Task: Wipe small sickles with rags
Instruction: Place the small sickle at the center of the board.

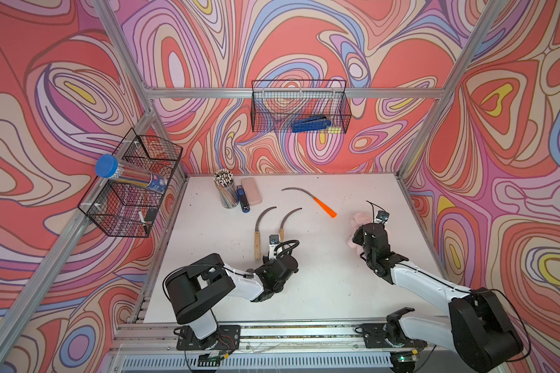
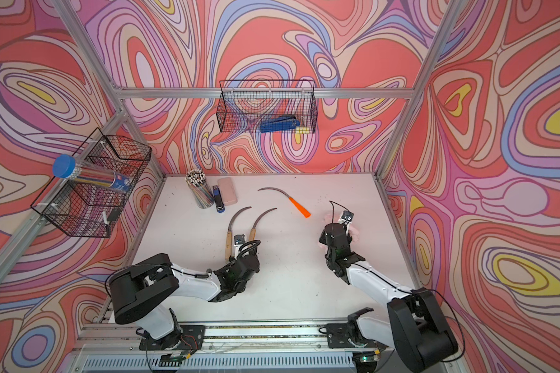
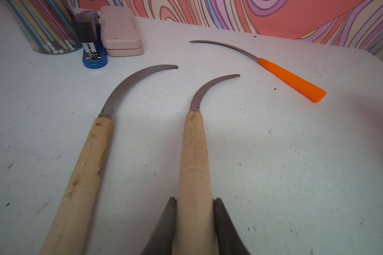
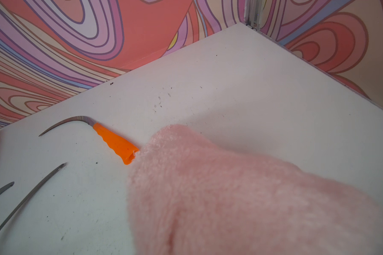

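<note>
Evidently both grasps are made and the wiping of the held sickle is most likely over. The left claw (image 3: pixel 195 201) is clamped on the near end of the pale handle of the right wooden sickle (image 3: pixel 194 154), which is held a little above the desk (image 3: pixel 274 165), its blade curving away to the far right. The left wooden sickle (image 3: pixel 91 159) lies just beside it, apart and untouched. The orange sickle (image 3: pixel 290 79) lies farther off, to the right of both. On the right side of the desk, the right claw (image 1: pixel 361 227) is closed on the pink rag (image 4: pixel 241 198). Its fingers are buried in the fluff, but the cloth hangs bunched from it, apparently a little above the desk, with one edge near the butt of the orange handle. I judge that the held blade has most likely been wiped, though the metal hardly shows it. Next, the left claw must set the held sickle down and open.
</note>
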